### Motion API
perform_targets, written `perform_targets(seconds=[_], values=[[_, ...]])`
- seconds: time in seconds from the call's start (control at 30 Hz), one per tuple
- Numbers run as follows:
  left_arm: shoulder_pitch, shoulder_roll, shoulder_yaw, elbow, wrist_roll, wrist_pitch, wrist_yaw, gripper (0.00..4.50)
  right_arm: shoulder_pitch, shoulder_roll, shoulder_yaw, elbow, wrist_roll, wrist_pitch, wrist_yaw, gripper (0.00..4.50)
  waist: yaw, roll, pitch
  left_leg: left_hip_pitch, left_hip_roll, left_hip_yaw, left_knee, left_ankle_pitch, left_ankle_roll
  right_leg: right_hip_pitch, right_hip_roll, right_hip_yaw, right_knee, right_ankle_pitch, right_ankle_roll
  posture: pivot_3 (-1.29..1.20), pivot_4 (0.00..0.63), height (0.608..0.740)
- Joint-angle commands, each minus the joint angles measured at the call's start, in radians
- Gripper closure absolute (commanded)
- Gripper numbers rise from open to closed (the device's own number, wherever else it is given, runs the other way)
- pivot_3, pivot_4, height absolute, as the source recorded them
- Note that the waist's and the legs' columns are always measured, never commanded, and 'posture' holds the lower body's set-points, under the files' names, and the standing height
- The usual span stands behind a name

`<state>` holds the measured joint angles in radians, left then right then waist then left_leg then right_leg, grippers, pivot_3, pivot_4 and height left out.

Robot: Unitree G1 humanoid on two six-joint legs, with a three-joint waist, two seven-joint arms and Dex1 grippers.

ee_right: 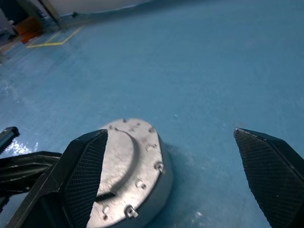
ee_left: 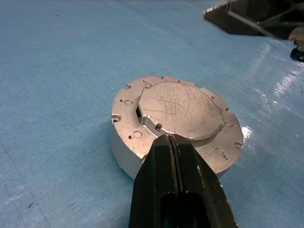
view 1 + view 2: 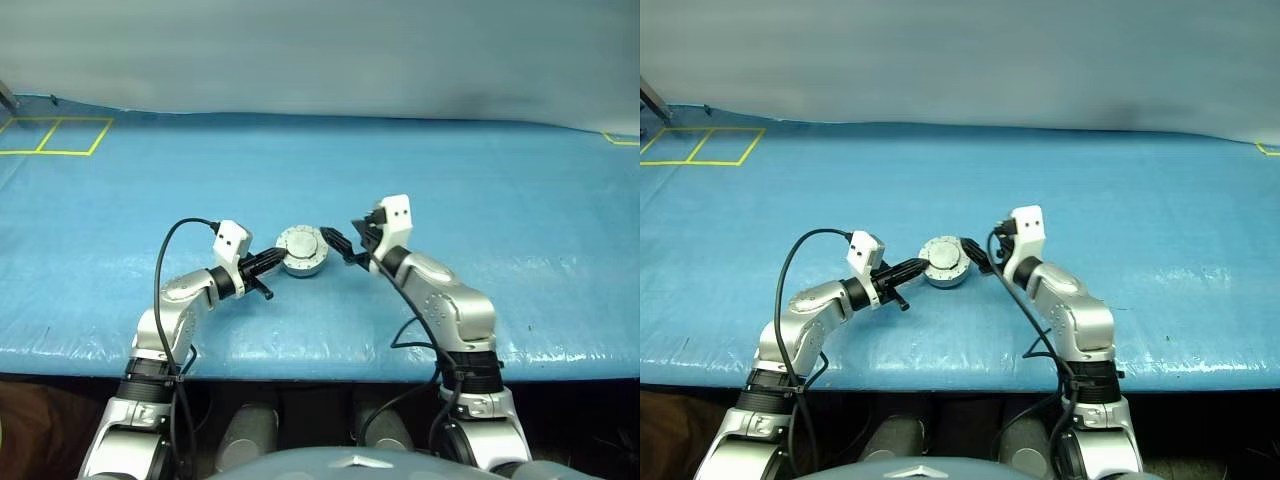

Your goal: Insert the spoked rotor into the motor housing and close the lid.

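From the head view you see the motor housing [image 3: 302,250] lying closed on the blue surface [image 3: 480,200] between both hands. Left wrist view: your left hand [image 2: 172,140] is pinched together at the lid [image 2: 183,109], its fingertips hiding part of the rim. Right wrist view: your right hand [image 1: 190,142] gapes wide, one finger [image 1: 88,175] covering the housing's near side.

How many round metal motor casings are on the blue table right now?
1: the motor housing, lid closed, sits on the blue table between the shut left gripper and the open right gripper.

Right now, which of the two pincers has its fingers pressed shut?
The left pincer: its black fingers meet at the closed lid. The right pincer stands wide open beside the housing.
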<state>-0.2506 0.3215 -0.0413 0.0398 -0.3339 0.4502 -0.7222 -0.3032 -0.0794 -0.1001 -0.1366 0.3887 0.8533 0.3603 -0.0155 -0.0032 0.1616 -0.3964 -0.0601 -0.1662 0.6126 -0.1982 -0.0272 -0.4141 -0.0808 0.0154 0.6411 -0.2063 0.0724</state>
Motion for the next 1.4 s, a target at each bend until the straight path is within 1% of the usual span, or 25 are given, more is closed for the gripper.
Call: perform_targets(seconds=[0.03,0.17,0.33,0.4,0.5,0.67,0.9,1.13,1.23,1.27,1.4], values=[[0.003,-0.003,-0.012,-0.022,-0.003,-0.008,-0.006,4.5,0.034,0.025,-0.045,-0.061,0.097,0.105,-0.022,0.01,-0.002,0.0,0.0,0.0,0.0,0.0,0.0,0.0,0.0,0.0,0.0,0.0,0.0,0.0,0.0,0.0,0.15,0.74],[0.004,-0.001,-0.007,-0.014,0.003,-0.015,0.0,4.5,0.077,0.08,-0.087,-0.068,0.176,0.184,-0.055,0.01,-0.008,0.001,0.0,0.0,0.001,0.001,0.0,0.0,0.0,0.0,0.0,0.0,0.001,0.0,0.0,0.0,0.15,0.74],[0.005,0.005,-0.011,-0.013,0.021,-0.018,0.008,4.5,0.076,0.19,-0.192,-0.022,0.323,0.271,-0.102,0.01,-0.01,0.001,0.001,0.001,0.001,0.0,0.001,0.0,0.0,0.001,0.0,0.0,0.001,0.0,0.0,0.0,0.15,0.74],[0.005,0.007,-0.014,-0.012,0.025,-0.022,0.008,4.5,0.065,0.217,-0.226,0.019,0.367,0.279,-0.135,0.01,-0.009,0.001,0.0,0.001,0.001,0.0,0.001,0.0,0.0,0.001,0.0,0.0,0.0,0.0,0.0,0.0,0.15,0.74],[0.006,0.007,-0.014,-0.012,0.027,-0.025,0.009,4.5,0.043,0.23,-0.259,0.076,0.419,0.268,-0.172,0.01,-0.011,0.001,0.0,0.001,0.001,0.0,0.001,0.0,0.0,0.001,0.0,0.0,0.0,0.0,0.0,0.0,0.15,0.74],[0.009,0.011,-0.013,-0.015,0.03,-0.028,0.011,4.5,0.01,0.234,-0.253,0.13,0.469,0.249,-0.195,0.01,-0.015,0.001,0.0,0.002,0.001,0.001,0.001,0.0,0.0,0.001,0.001,-0.001,0.001,0.0,0.0,0.0,0.15,0.74],[0.011,0.017,-0.013,-0.022,0.03,-0.029,0.016,4.5,-0.02,0.254,-0.216,0.186,0.486,0.215,-0.203,0.01,-0.021,0.001,0.0,0.002,0.001,0.001,0.001,0.0,0.0,0.001,0.001,-0.001,0.001,0.0,0.0,0.0,0.15,0.74],[0.013,0.02,-0.015,-0.023,0.033,-0.036,0.021,4.5,-0.037,0.264,-0.204,0.24,0.513,0.179,-0.195,0.01,-0.021,0.001,0.0,0.002,0.001,0.001,0.001,0.0,0.0,0.001,0.001,-0.001,0.001,0.0,0.0,0.0,0.15,0.74],[0.016,0.021,-0.016,-0.026,0.036,-0.04,0.025,4.5,-0.038,0.267,-0.207,0.25,0.534,0.17,-0.194,0.64,-0.021,0.001,0.0,0.002,0.001,0.001,0.001,0.0,0.0,0.001,0.001,-0.001,0.001,0.0,0.0,0.0,0.15,0.74],[0.017,0.021,-0.016,-0.027,0.037,-0.041,0.025,4.5,-0.038,0.269,-0.209,0.253,0.542,0.168,-0.193,1.02,-0.021,0.002,0.001,0.001,0.001,0.001,0.001,0.0,0.0,0.001,0.001,-0.001,0.001,0.0,0.0,0.0,0.15,0.74],[0.02,0.023,-0.019,-0.027,0.038,-0.045,0.028,4.5,-0.038,0.267,-0.21,0.257,0.558,0.167,-0.195,2.25,-0.022,0.002,0.001,0.001,0.001,0.0,0.0,0.0,0.0,0.0,0.001,-0.001,0.001,0.0,0.0,0.0,0.15,0.74]])
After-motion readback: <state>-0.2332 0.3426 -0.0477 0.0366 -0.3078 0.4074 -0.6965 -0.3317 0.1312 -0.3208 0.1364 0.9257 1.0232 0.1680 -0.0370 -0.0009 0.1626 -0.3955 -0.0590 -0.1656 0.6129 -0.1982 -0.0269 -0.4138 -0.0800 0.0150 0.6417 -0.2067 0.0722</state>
